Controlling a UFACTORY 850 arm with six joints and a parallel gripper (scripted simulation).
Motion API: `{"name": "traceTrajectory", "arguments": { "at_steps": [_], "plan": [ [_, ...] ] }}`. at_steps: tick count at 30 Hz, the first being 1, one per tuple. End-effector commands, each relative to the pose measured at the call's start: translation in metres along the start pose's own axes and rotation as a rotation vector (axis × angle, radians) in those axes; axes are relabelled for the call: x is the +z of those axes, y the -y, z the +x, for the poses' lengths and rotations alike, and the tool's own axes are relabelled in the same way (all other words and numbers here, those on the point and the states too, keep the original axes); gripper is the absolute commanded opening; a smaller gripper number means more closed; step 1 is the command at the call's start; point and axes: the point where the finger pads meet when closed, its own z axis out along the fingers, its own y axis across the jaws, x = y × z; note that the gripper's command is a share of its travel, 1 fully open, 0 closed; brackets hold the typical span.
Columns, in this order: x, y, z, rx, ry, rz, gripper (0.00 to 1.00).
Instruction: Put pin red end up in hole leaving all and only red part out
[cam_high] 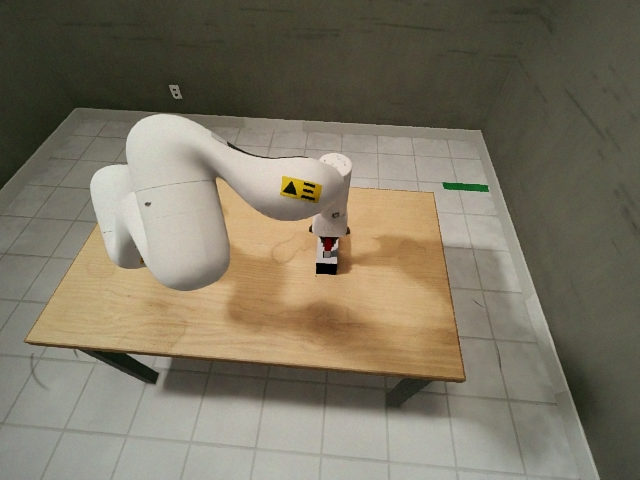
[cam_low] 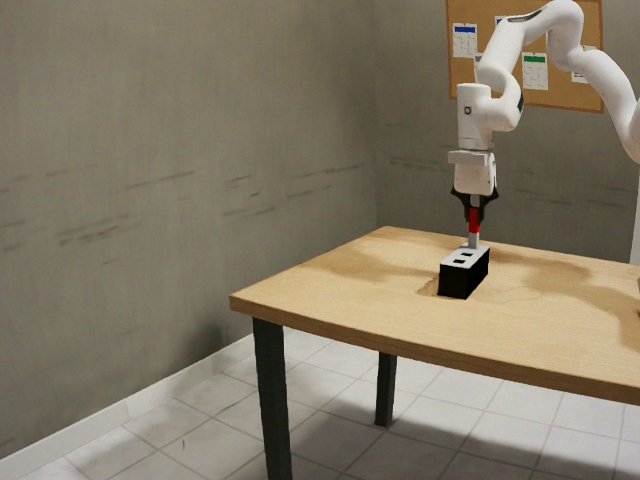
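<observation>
A black block (cam_low: 462, 276) (cam_high: 325, 268) with a light grey top and three square holes stands near the middle of the wooden table (cam_low: 516, 330) (cam_high: 206, 315). The pin (cam_low: 473, 227) (cam_high: 327, 246) is upright with its red end up. Its grey lower part enters the hole at the block's far end, and a short grey stretch still shows above the block's top. My gripper (cam_low: 473, 212) (cam_high: 328, 238) points straight down and is shut on the pin's red part. The two nearer holes are empty.
The arm's large white links (cam_high: 170, 206) hang over the table's left half in the top view. A cork board (cam_low: 547, 56) hangs on the back wall. A green tape strip (cam_high: 465, 186) lies on the tiled floor.
</observation>
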Motion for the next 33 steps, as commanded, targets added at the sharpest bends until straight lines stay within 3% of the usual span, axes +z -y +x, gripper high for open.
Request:
{"name": "traceTrajectory", "arguments": {
  "at_steps": [1, 33],
  "plan": [
    [-0.0006, -0.0009, 0.0003, 0.001, 0.000, -0.001, 0.00],
    [0.0034, -0.0003, -0.0005, 0.001, 0.000, -0.001, 0.00]
  ]
}}
